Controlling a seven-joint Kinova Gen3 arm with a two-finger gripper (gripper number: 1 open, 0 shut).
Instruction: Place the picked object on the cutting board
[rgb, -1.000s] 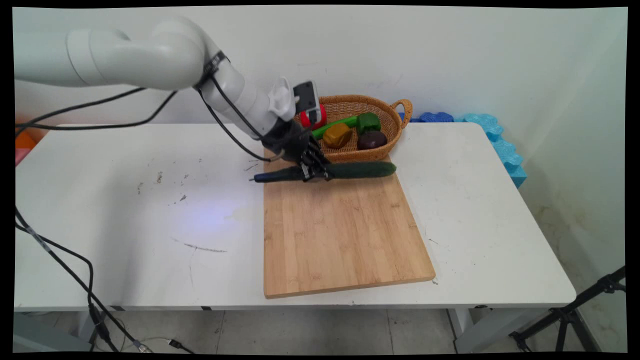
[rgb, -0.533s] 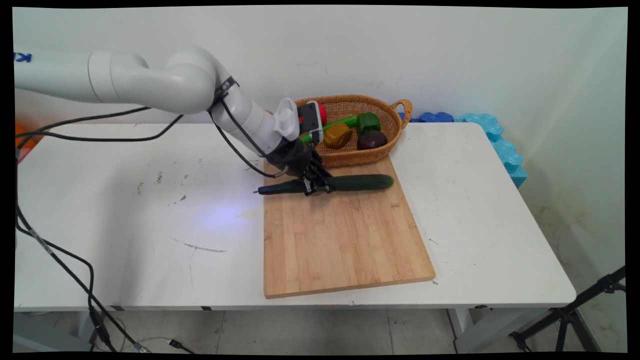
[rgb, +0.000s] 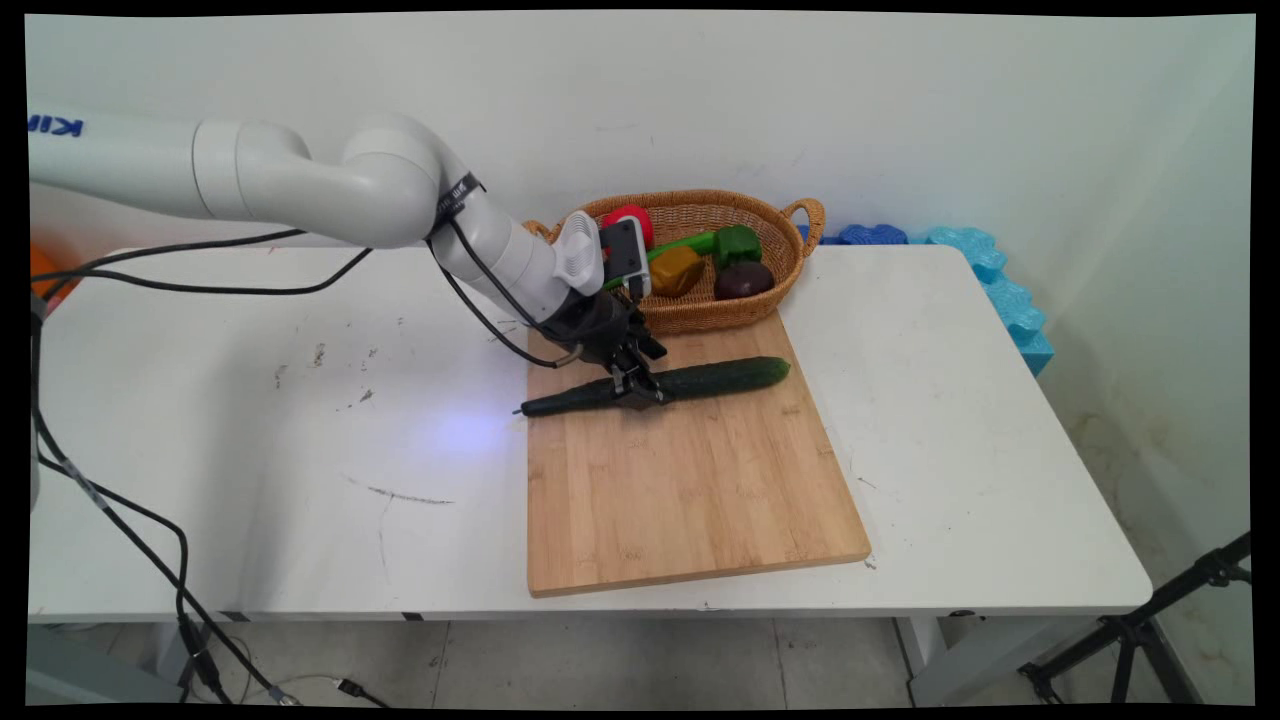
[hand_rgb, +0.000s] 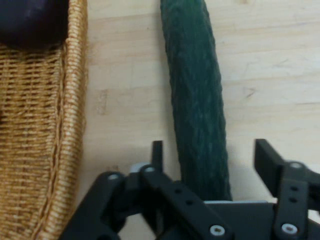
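A: What took up most of the scene?

B: A white table (rgb: 250, 420), and on its right half lay a bamboo cutting board (rgb: 690, 490), its long side running away from the camera.

A: And behind the board?

B: A wicker basket (rgb: 790, 262) stood touching the board's far edge. It held a red piece (rgb: 630, 216), a green piece (rgb: 738, 243), an ochre piece (rgb: 675, 270) and a dark purple piece (rgb: 743, 281). In the hand view the basket's woven wall (hand_rgb: 45, 140) ran just beside the cucumber, apart from it.

A: Where was the cucumber?

B: The cucumber (rgb: 715, 379) lay across the far part of the board, slightly slanted, its right end near the basket and its left tip reaching past the board's left edge. The hand view showed it flat on the wood (hand_rgb: 197, 100).

A: And the gripper?

B: The gripper (rgb: 634, 388) was down at the cucumber's middle. Its jaws stood open, one finger on each side of the cucumber with board showing between the fingers (hand_rgb: 267, 160) and the skin, so it gripped nothing.
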